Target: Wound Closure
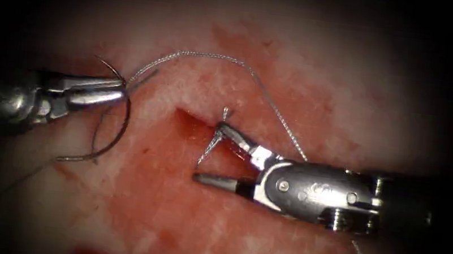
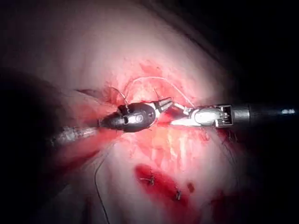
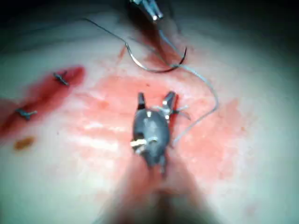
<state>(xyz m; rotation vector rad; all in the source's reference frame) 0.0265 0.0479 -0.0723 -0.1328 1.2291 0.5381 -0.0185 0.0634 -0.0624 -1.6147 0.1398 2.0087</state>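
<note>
A surgical training lab: pale pink pork tissue (image 1: 325, 58) smeared with red fluid (image 1: 172, 206), a cut (image 1: 189, 125), and earlier dark stitches (image 2: 150, 180) under endoscope light.

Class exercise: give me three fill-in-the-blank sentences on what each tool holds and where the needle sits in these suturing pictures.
1. The left tool holds the ___.
2. The right tool has its jaws ___ around cut ends of thread.
3. The needle lies to the ___ of the cut, out of the tissue.

Missing words: thread; open; left
</note>
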